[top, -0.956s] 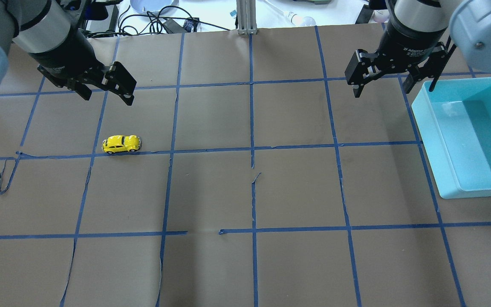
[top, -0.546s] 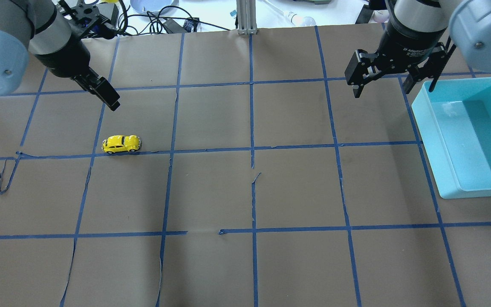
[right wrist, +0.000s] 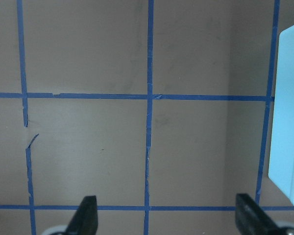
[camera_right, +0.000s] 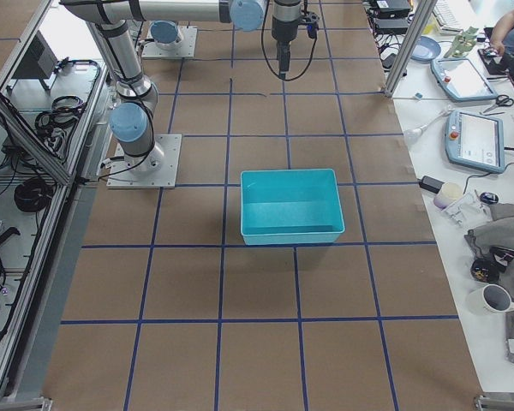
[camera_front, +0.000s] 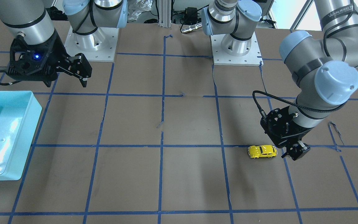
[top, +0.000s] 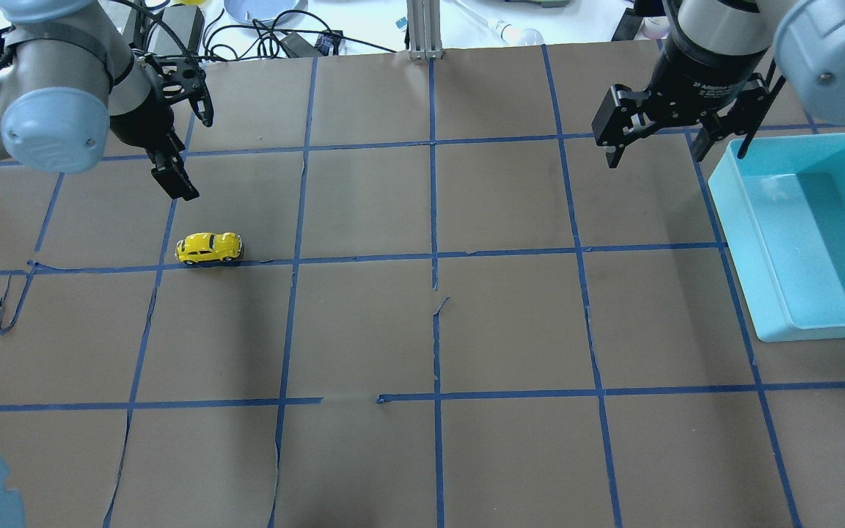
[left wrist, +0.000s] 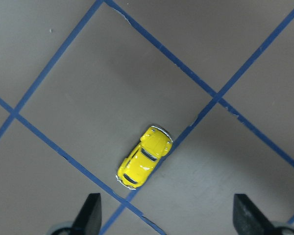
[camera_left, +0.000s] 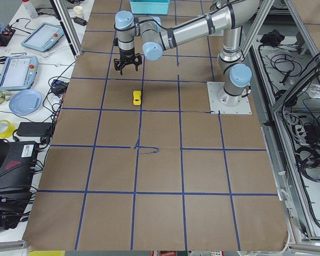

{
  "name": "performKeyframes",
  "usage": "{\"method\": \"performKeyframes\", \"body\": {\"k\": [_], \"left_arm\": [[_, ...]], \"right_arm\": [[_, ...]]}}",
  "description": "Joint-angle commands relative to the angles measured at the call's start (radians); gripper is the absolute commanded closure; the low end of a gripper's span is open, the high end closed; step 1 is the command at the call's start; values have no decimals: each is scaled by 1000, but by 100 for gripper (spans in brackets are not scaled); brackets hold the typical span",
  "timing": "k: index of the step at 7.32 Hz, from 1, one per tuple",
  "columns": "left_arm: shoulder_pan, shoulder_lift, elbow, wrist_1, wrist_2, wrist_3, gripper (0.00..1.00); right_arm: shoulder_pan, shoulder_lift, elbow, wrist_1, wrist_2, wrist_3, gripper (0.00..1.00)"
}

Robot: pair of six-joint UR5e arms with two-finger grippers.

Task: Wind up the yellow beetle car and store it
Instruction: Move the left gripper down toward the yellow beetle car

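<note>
- Yellow beetle car [top: 208, 248] sits on its wheels on the worktop [top: 364, 330], touching a blue tape line [top: 334, 258], in the left half.
- My left claw [left wrist: 167, 218] hangs just above it, spread wide, gripping nothing.
- My right claw [top: 656, 155], likewise wide and empty, hovers beside the teal bin [top: 745, 242].

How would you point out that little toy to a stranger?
On the brown table gridded with blue tape, look at the end opposite the turquoise bin. By a tape line sits the yellow beetle car, tiny, the only yellow thing on it.
</note>
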Motion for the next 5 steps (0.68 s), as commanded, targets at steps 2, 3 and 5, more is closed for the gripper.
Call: {"method": "performKeyframes", "body": {"k": [2,3,5], "left_arm": [[78,-31,-154,126,15,162,11],[82,-47,-170,146,17,281,7],[82,-67,-173,154,8,325,10]], "right_arm": [[0,0,0,1,0,-1,0],[0,3,2,1,-12,6,0],[-3,0,0,6,-3,14,0]]}}
